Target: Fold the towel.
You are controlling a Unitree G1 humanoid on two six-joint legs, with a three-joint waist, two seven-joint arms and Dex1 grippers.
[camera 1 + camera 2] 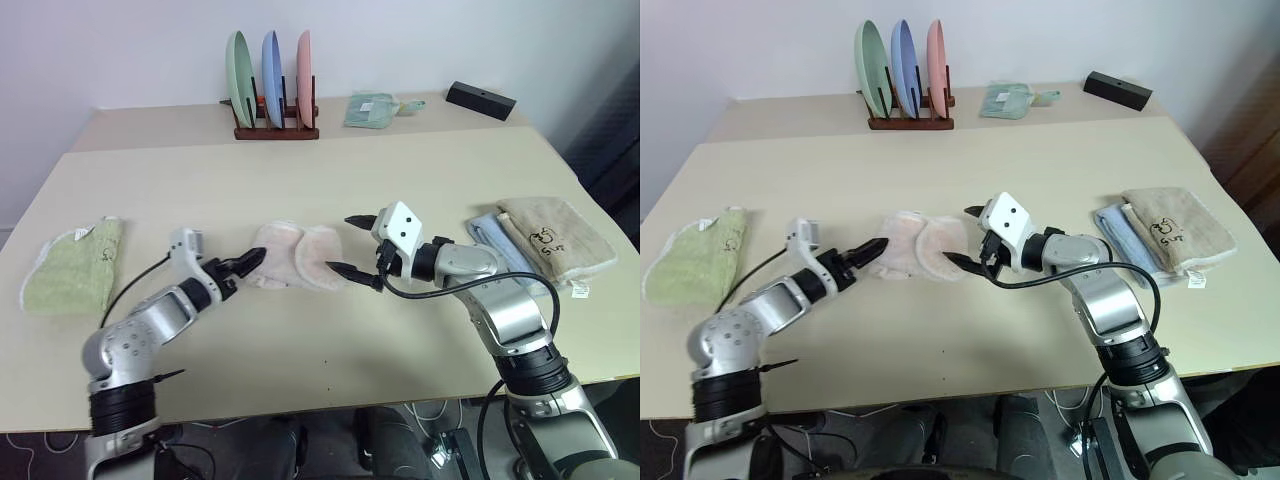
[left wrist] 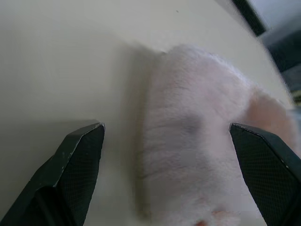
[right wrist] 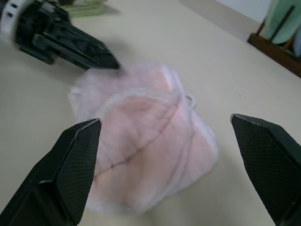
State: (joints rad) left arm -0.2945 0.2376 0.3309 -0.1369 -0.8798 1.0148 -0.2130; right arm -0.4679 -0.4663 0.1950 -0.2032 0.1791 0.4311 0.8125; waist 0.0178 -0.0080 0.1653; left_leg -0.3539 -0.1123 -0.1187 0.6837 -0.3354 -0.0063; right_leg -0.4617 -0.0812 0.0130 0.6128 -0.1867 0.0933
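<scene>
The towel (image 1: 297, 257) lies folded into a small, lumpy bundle at the centre of the bench (image 1: 300, 180), so the fold looks essentially done; at most some tidying remains. The left hand (image 1: 248, 262) and right hand (image 1: 350, 245) flank it, both spread and holding nothing. The right wrist view reveals a white loop (image 3: 189, 99) and layered edges.

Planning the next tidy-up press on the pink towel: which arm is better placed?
Right, probably. The right pincer stands open over the pale pink towel, looking down on its folded top. The left pincer, also open, sits low at its edge.
</scene>
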